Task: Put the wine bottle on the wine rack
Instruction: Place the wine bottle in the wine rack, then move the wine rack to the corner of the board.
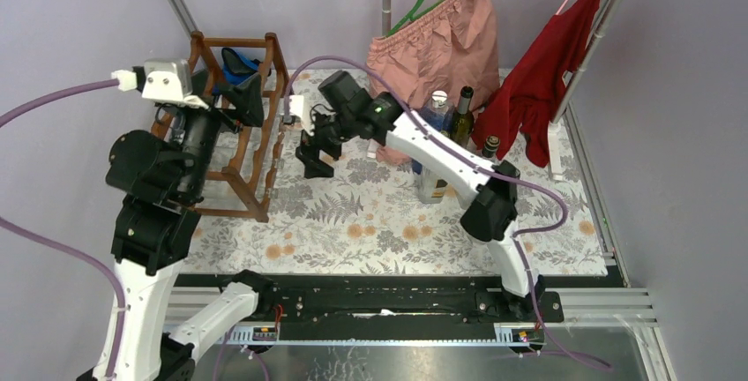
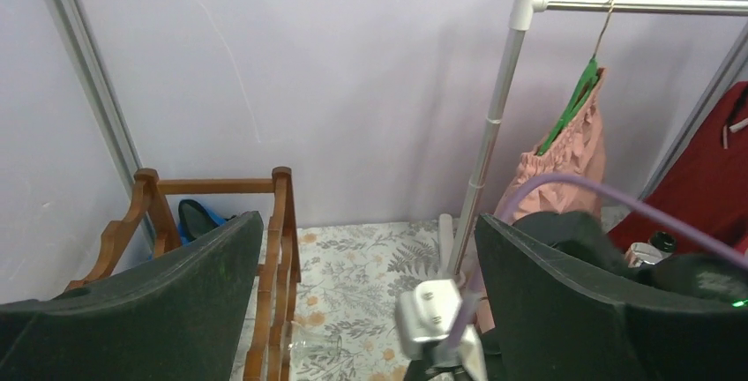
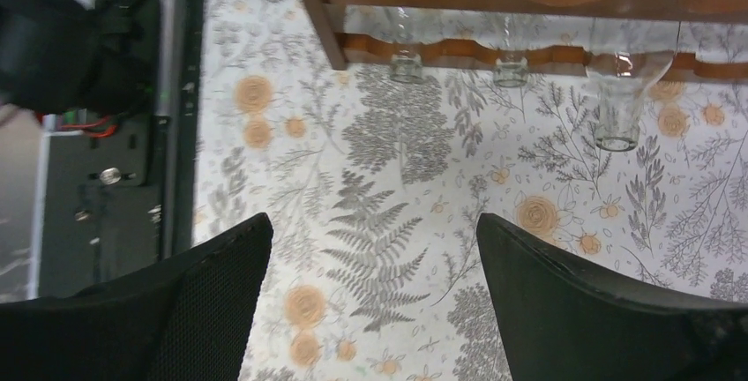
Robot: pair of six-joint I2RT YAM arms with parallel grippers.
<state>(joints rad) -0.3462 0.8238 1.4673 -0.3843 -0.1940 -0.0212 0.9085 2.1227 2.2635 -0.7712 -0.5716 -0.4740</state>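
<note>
Wine bottle (image 1: 463, 109): dark green, upright near the far edge of the table, right of centre, and neither arm is touching it.

Right gripper (image 3: 372, 222): I read the fingers as spread wide with nothing between them. It hangs over the flowered tablecloth (image 1: 379, 222), just to the right of the wine rack (image 1: 251, 147). In its wrist view, three clear glass necks (image 3: 512, 68) poke out past the rack's lowest wavy rail. The one furthest right reaches out more than the other two.

Left gripper (image 2: 366, 222): the fingers are likewise parted and empty. It is raised above the rack, pointing toward the back wall.

The rack sits at the far-left corner of the table. Something blue (image 2: 198, 218) lies in its back end, and I cannot tell what it is.

A clear bottle (image 1: 436, 112) stands just left of the green one. A third bottle (image 1: 490, 146) stands near its right, partly hidden by the right arm.

Behind the bottles, pink shorts (image 1: 441, 37) and a red shirt (image 1: 547, 72) hang from a clothes rail.
</note>
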